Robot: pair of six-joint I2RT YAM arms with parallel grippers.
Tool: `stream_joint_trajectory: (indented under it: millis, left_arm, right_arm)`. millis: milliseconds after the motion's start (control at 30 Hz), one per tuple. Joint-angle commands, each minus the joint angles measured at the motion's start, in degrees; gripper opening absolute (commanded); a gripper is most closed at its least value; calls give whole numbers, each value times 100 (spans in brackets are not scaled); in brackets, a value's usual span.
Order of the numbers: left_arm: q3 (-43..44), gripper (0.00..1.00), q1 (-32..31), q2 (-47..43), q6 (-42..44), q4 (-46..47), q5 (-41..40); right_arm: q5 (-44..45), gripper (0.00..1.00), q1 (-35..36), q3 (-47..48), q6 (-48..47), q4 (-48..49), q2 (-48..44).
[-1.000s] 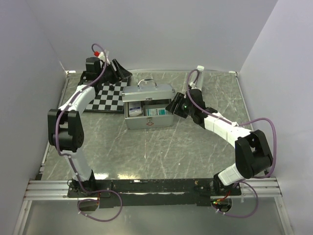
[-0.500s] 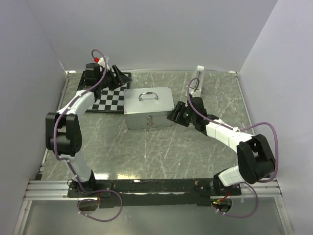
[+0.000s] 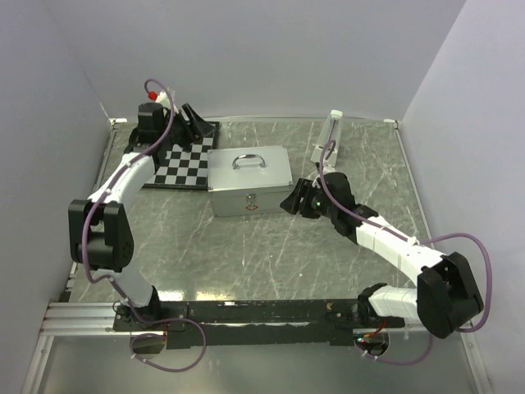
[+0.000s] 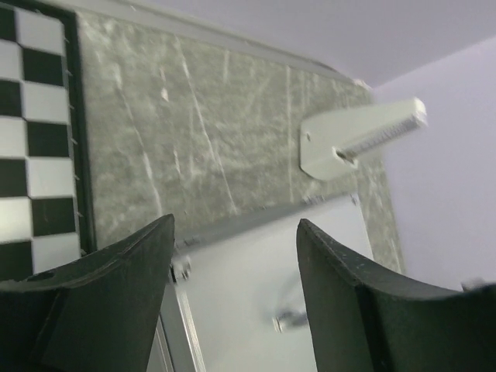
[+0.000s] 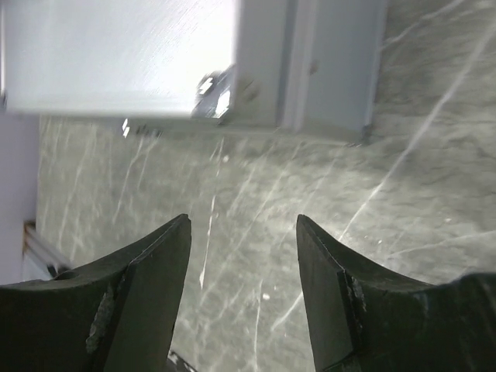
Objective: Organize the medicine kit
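Grey marbled bench between lilac walls. The medicine kit [image 3: 248, 180] sits mid-bench toward the far edge, its lid now shut; a second ago it stood open over boxes. The left end effector [image 4: 235, 232] gapes empty behind it, the right end effector [image 3: 293, 199] open just beside its right end. Packing looks done.

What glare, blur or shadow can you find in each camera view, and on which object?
Right wrist view: the medicine kit glares almost white and its surface detail is lost. Left wrist view: the kit's lid looks soft and blurred. Top external view: sharp, with bright glare patches on the bench's front edge at lower left and faint shadows beside the kit.
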Motion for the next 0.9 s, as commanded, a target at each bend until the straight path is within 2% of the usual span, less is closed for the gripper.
stream_joint_trajectory:
  millis: [0, 100, 300, 533, 633, 867]
  left_arm:
    - [998, 69, -37, 594, 376, -612, -830]
    - [1798, 69, -63, 1166, 552, -1043, -937]
    - [3687, 70, -476, 2484, 1141, -2159, -876]
    - [4709, 72, -951, 3259, 2028, -2476, -357]
    - [4615, 70, -1135, 3295, 2415, -2679, -313]
    - [3402, 67, -1417, 2812, 2654, -2557, -392]
  right_arm:
    - [-431, 64, 250, -301, -543, 334, -413]
    - [-624, 64, 391, -460, -781, 457, -712]
    - [-344, 64, 426, -391, -975, 177, -1003]
    - [-308, 63, 426, -487, -922, -105, -1310]
    - [-221, 63, 426, -539, -896, -289, -1512]
    - [-124, 63, 426, -487, -825, -360, -1733]
